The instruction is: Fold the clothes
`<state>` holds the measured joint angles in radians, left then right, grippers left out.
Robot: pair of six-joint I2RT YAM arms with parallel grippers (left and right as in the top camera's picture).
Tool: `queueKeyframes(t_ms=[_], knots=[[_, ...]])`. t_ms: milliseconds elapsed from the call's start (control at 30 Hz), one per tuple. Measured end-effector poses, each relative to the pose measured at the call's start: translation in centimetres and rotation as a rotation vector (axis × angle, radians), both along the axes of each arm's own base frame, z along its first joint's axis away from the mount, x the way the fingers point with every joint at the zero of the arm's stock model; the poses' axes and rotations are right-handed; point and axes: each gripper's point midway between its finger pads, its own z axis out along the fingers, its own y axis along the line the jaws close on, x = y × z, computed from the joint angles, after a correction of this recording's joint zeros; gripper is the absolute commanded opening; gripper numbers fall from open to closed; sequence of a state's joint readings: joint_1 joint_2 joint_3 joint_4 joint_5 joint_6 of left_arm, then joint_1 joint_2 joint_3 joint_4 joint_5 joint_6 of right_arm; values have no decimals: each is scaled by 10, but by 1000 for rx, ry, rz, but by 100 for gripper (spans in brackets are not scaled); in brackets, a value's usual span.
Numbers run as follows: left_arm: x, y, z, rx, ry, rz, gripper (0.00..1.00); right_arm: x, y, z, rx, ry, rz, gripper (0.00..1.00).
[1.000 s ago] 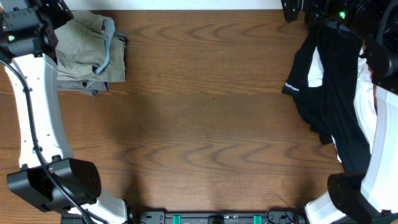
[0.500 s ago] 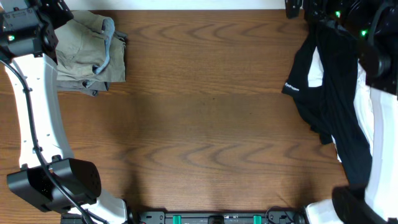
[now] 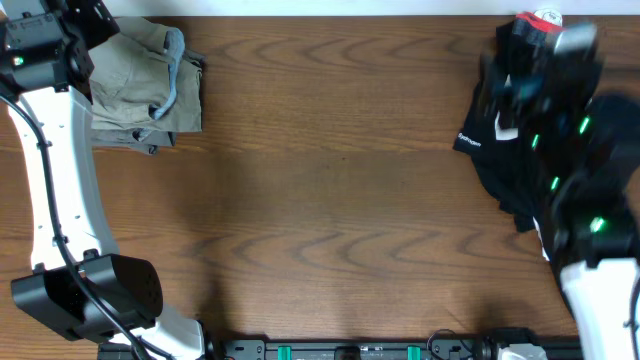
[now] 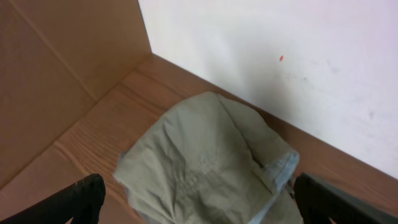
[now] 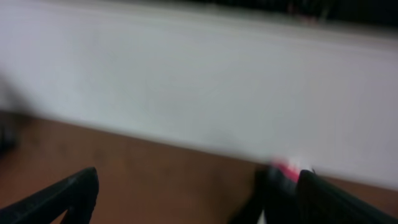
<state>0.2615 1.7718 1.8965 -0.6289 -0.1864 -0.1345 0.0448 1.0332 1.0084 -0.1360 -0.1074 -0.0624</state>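
Note:
A folded khaki garment [image 3: 140, 85] with a pale blue lining lies at the table's far left corner; it also shows in the left wrist view [image 4: 205, 155]. My left gripper [image 4: 199, 208] hangs above it, open and empty. A black garment [image 3: 495, 150] with a small white logo lies crumpled at the right side. My right arm is blurred with motion and covers much of it. My right gripper [image 5: 196, 199] is open and empty over the wood near the back wall, with a dark blurred shape [image 5: 270, 196] beside its right finger.
A white wall [image 4: 280, 56] runs along the table's far edge and a brown board [image 4: 56, 74] closes the left side. A small red and white thing [image 3: 545, 18] shows blurred at the far right edge. Bare wooden tabletop [image 3: 330, 190] lies between the two garments.
My right arm has swung from the far right corner down over the black garment and is blurred with motion. The left arm and both garments have not moved.

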Motion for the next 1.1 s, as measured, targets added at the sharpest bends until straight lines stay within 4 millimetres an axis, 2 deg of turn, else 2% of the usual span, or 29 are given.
queueKeyframes(t_ms=[67, 167, 233, 367, 567, 667, 1000, 1100], knots=[[-1, 0, -2, -2, 9, 0, 98, -18, -3, -36, -1, 26, -6, 99], [-3, -1, -5, -6, 25, 1, 98, -44, -5, -76, -1, 34, -10, 99], [-3, -1, -5, -7, 25, 0, 98, -61, -6, -96, 0, -1, -11, 99], [-4, -1, -6, -7, 27, 0, 98, -83, -9, -131, 2, -45, -18, 99], [-4, -1, -5, -7, 26, 0, 98, -99, -10, -179, 2, -37, -18, 99], [-4, -1, -5, -7, 26, 0, 98, -105, -9, -190, 3, -46, -15, 99], [-4, -1, -5, -7, 26, 0, 98, -117, -10, -203, 3, -52, -14, 99], [-4, -1, -5, -6, 26, 1, 98, -123, -10, -217, 1, 0, -14, 99]])
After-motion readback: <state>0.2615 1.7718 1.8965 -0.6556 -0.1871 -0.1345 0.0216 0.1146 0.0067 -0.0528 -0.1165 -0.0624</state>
